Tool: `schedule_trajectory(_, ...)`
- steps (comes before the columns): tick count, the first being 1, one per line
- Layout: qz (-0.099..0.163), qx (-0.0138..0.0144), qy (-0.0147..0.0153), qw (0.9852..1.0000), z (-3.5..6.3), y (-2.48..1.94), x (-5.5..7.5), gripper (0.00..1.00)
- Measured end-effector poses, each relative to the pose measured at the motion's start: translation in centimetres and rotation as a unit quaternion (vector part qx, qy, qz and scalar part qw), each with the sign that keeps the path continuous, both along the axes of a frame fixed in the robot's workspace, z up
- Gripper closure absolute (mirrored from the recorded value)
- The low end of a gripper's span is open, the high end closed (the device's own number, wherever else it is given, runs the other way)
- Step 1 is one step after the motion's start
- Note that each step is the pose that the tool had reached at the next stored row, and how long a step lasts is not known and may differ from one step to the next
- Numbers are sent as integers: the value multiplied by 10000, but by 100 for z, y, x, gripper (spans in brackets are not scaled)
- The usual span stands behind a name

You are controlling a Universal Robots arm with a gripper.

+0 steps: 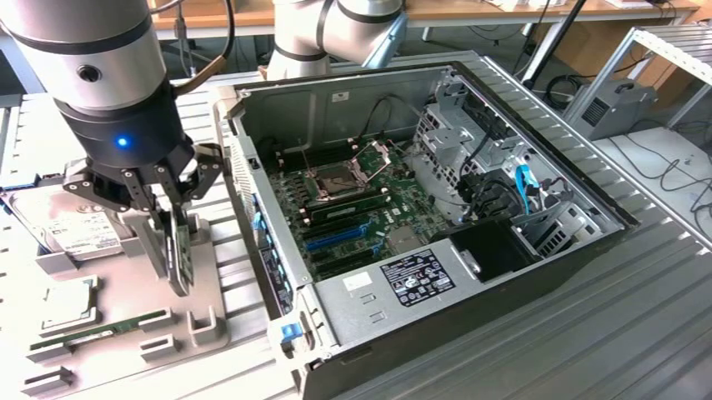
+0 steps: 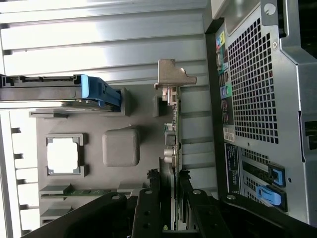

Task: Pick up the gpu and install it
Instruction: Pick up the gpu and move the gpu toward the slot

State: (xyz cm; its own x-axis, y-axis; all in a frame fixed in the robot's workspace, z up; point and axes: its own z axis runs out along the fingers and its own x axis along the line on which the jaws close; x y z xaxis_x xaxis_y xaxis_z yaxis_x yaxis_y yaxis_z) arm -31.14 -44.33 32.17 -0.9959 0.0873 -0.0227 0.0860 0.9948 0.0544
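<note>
Above the grey holder tray [image 1: 212,296] hangs the gpu [image 1: 178,268] on edge, the gripper's [image 1: 169,221] jaws clenched on it, the computer case [image 1: 501,275] just beside. The wrist view reveals its silvery bracket [image 2: 171,77]; the exterior view, the case's motherboard [image 1: 356,200].

It was a robotics lab: a robot arm [image 1: 100,67] stood over an open computer case [image 1: 333,108] on a ribbed metal bench [image 1: 623,317], with wooden desks [image 1: 468,12] and loose cables [image 1: 668,175] behind.

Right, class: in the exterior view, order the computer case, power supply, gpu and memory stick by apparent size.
1. computer case
2. power supply
3 and 4, unranked: gpu and memory stick look similar in length, and the gpu hangs edge-on.
</note>
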Motion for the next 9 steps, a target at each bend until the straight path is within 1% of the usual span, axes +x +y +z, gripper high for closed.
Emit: schedule_trajectory(9,0,9,0,10000,20,0,0,74)
